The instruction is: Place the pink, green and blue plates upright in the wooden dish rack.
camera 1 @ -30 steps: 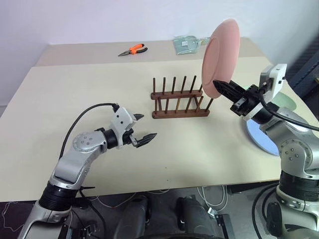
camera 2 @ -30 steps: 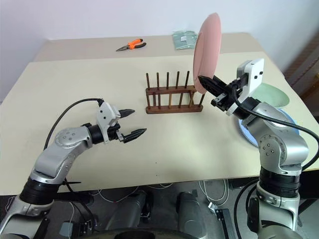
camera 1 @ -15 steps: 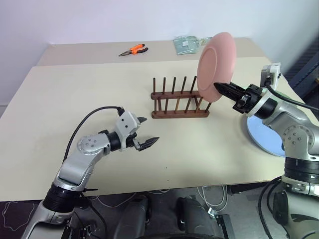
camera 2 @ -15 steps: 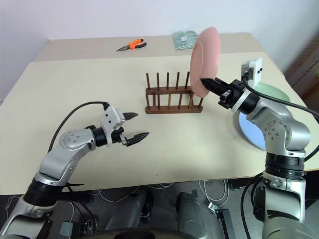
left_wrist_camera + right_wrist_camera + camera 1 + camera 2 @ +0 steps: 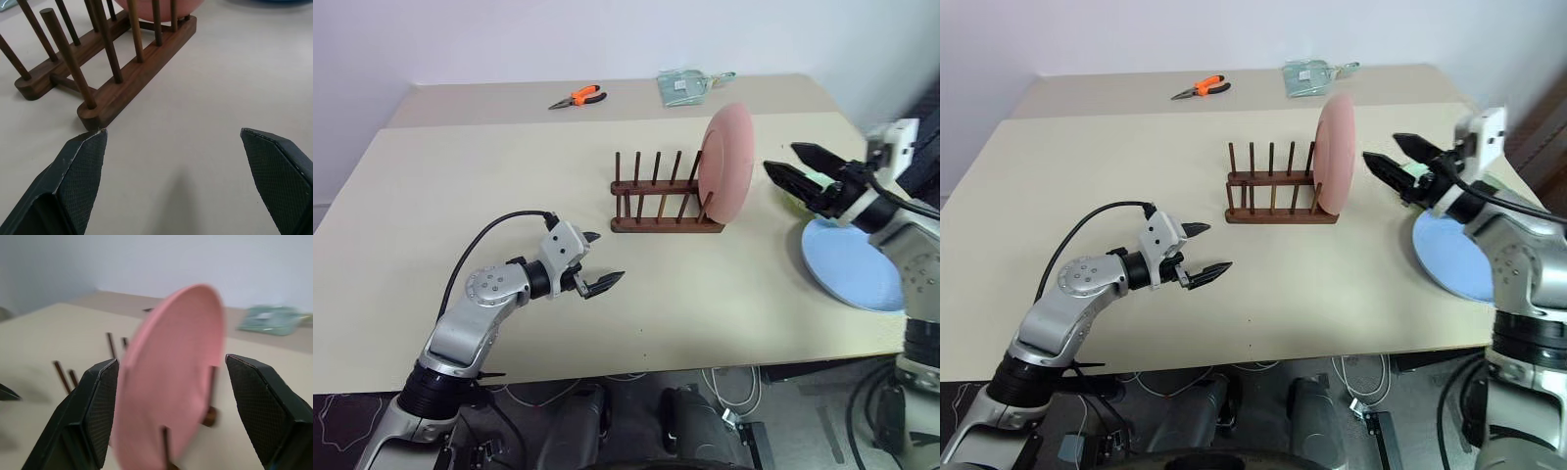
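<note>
Arms reach out on both sides of the wooden dish rack: the left gripper hangs low near the rack's front left, fingers wide apart and empty, and the right gripper floats just right of the rack, fingers spread wide, holding nothing. Smooth and round, the pink plate stands upright at the rack's right end between thin dark pegs. Further right of the rack the blue plate lies flat on the tan table, with the green plate just behind it.
</note>
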